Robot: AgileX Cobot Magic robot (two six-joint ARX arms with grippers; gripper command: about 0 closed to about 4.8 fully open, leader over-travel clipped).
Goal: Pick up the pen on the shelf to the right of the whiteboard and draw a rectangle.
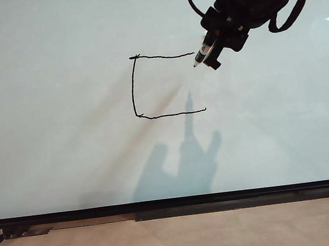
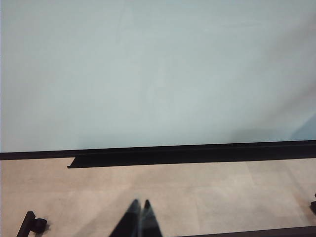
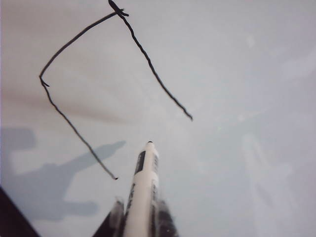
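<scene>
The right gripper has its fingers clamped on the pen, high on the right of the exterior view. The barrel slants down and to the left from the grip, and its black tip sits just beside the right end of the top stroke — whether it touches the whiteboard cannot be told. In the right wrist view the pen points out from between the fingers toward the gap between the two loose stroke ends.

The rectangle has three sides: top, left and bottom. The right side is missing, and the bottom stroke's free end lies straight below the tip in the exterior view — so the closing line looks to run downward from where the pen now is, likely the last stroke.

The left gripper is well apart from the drawing, over the floor below the board's black frame, its fingers together and holding nothing. The right arm is plainly the nearer.
</scene>
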